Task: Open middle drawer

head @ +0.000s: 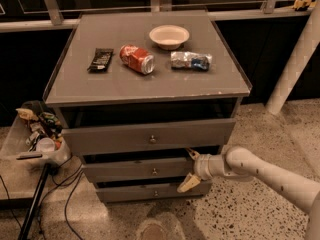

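Fingers spread, the end effector [191, 169] sits at the right end of the middle drawer [130, 170], beneath the worktop's [150, 86] front edge. The stiff wooden front probably needs a firm pull. Its small knob [154, 172] looks slippery.

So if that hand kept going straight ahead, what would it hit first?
Probably the right end of the middle drawer front: the open hand points straight at it from close by, though depth is hard to judge.

middle drawer [140, 170], ajar — hand [191, 169] at right end
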You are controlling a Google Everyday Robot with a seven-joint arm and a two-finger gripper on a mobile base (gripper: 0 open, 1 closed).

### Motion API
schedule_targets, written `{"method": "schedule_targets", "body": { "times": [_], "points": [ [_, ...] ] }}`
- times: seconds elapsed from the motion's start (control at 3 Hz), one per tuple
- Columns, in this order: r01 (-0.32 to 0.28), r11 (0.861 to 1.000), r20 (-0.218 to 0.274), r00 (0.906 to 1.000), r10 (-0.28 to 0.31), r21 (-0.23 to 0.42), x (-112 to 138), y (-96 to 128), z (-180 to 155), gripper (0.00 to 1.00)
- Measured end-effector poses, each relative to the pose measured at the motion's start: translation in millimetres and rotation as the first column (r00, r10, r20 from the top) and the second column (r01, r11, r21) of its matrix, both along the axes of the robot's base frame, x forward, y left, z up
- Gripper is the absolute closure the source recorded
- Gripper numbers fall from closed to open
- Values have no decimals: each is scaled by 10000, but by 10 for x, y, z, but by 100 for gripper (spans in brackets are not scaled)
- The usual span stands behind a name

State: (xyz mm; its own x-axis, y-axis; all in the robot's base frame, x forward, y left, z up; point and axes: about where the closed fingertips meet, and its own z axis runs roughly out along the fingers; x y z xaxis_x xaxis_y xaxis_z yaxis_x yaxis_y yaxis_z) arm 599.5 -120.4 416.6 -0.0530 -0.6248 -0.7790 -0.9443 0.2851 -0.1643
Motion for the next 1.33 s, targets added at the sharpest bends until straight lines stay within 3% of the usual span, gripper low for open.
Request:
{"method": "schedule_targets", "body": {
  "times": [0.33, 0.67, 1.33],
  "points": [
    [0, 10000, -2, 10000, 0, -3, 0, -1, -1, 0],
    [-1, 10000, -2, 10000, 1, -2, -1, 0, -2, 14],
    [-2, 10000, -3, 10000, 2, -1, -1, 0, -2, 60]
  ]
}}
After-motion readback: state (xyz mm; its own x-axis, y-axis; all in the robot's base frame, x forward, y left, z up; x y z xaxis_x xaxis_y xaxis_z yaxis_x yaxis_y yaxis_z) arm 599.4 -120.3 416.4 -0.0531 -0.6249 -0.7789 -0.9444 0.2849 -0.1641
